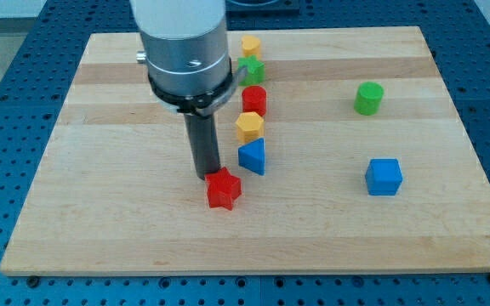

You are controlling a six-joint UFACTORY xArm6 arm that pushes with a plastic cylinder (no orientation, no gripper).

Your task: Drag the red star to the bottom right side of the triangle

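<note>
My tip (208,175) rests against the upper-left edge of the red star (224,189), lower centre of frame. No hand on this arm, only the rod. Blue triangle (253,156) sits just up-right of the star, apart from it. Blue cube (384,177) far right on the counter (100,221).

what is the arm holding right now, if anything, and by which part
Nothing is held: the arm has no claw, only a rod. My tip sits against the upper left edge of the red star, which lies on the board below-left of the blue triangle.
</note>
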